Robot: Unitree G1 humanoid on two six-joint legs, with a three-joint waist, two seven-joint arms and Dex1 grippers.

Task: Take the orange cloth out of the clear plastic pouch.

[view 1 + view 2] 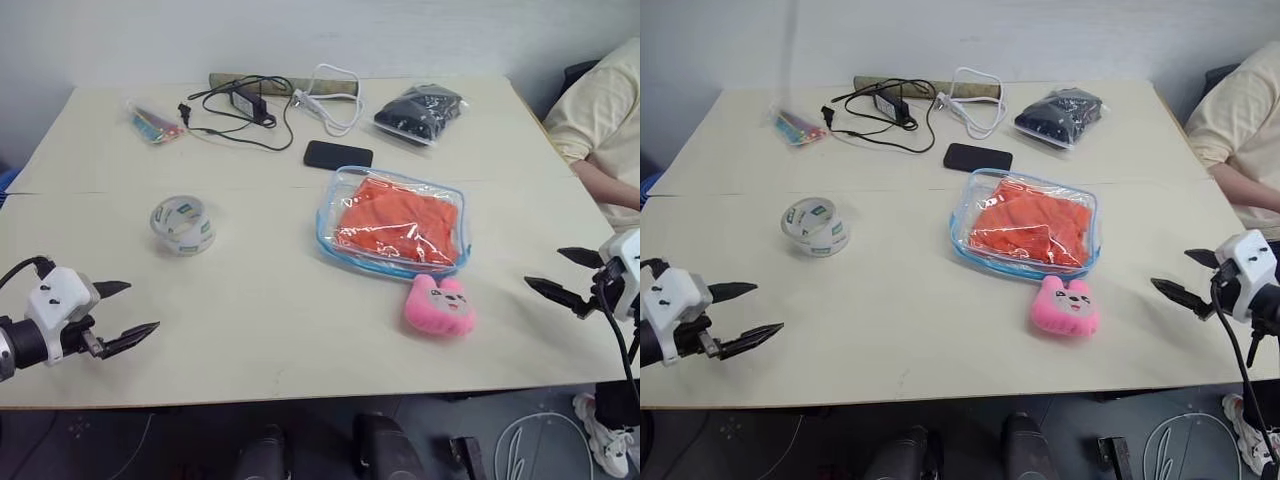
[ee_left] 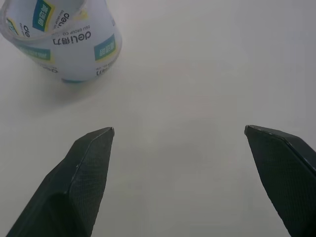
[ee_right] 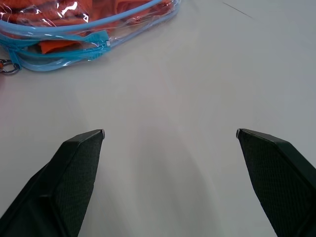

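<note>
So the table (image 1: 260, 330) is carrying the clear plastic pouch (image 1: 392, 223) right of centre, the orange cloth (image 1: 395, 227) sitting inside, while the left gripper (image 1: 118, 315) and right gripper (image 1: 563, 277) are hanging wide open at the near corners, empty, probably awaiting a reach.

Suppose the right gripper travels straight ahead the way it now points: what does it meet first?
Probably the clear plastic pouch holding the orange cloth; the open right gripper has only bare table ahead before it.
</note>
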